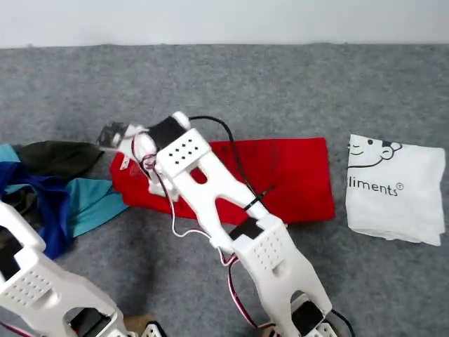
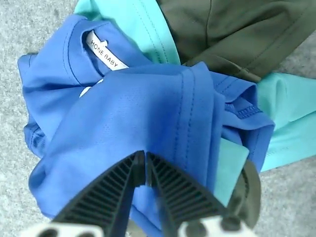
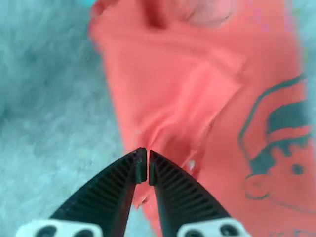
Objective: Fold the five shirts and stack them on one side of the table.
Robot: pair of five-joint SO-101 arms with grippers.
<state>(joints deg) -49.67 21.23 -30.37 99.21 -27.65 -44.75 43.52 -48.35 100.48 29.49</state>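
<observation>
The right gripper [image 3: 143, 165] is pinched closed on a fold at the left end of the red shirt [image 1: 287, 175], mid-frame in the high view. The left gripper [image 2: 144, 160] sits closed over the blue shirt [image 2: 123, 113] at the left edge. A folded white shirt [image 1: 396, 189] lies at right.

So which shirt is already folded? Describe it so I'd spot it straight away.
Start with the grey table, where a red shirt lies spread in the middle. Past its end farthest from the crumpled pile of blue, teal and dark shirts sits the white shirt. It alone is a neat folded square, with a black cartoon print, touching nothing else.
</observation>
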